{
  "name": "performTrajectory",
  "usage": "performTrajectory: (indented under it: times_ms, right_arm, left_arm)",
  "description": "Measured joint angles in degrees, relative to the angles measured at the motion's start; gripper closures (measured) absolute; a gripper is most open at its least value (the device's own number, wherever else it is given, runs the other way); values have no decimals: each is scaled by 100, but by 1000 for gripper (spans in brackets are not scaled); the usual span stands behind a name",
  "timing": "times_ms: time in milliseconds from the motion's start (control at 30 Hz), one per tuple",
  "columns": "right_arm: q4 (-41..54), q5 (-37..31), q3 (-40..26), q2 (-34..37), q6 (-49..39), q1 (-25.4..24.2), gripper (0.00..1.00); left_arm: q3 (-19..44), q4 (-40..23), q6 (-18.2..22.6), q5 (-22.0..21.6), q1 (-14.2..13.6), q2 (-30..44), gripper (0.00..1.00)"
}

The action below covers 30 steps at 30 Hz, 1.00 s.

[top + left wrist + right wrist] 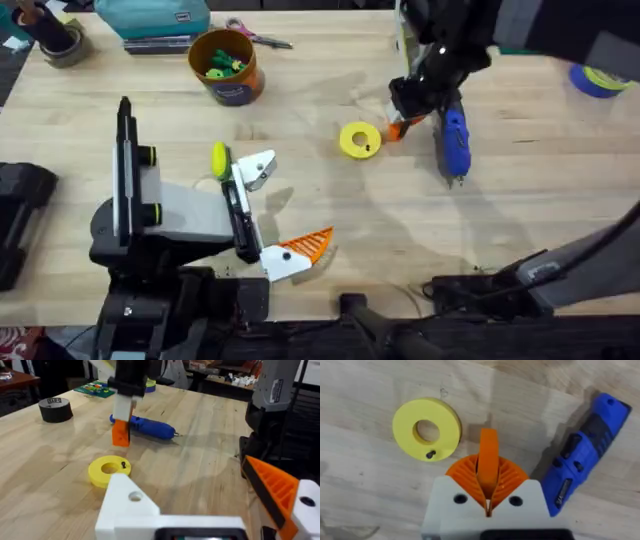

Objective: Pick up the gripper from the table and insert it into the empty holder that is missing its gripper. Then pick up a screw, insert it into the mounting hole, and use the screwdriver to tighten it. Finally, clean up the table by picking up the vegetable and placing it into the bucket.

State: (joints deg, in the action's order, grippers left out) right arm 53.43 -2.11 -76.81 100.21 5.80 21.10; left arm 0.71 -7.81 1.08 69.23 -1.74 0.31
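**Room and surroundings**

Light wood-plank table (300, 215), pale grain, soft shadows across it. Dark floor past its far left corner. Behind, in the left wrist view: cluttered workbench (220, 380) with red and white items, dark furniture, a reddish-brown side table (15, 380). Lighting even, from overhead.

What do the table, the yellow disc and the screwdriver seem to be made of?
Table: pale wood with a smooth finish, by its grain and plank seams, perhaps butcher block.
Yellow disc: matte plastic, by its even colour and dull surface, possibly printed. A small dark screw on it looks like metal.
Screwdriver: glossy blue plastic body with dark inlays; its thin bit looks like metal.
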Motion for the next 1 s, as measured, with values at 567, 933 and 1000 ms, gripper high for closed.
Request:
performTrajectory:
  times_ms: [567, 933, 1000]
  right_arm:
    - [1531, 203, -1594, -1191, 2, 0, 990]
    - [729, 1536, -1374, -2562, 28, 0, 992]
    - [257, 1982, -1007, -2827, 85, 0, 992]
  left_arm:
    - [0, 0, 0, 0, 0, 1, 15]
    - [0, 0, 0, 0, 0, 1, 15]
    - [0, 0, 0, 0, 0, 0, 15]
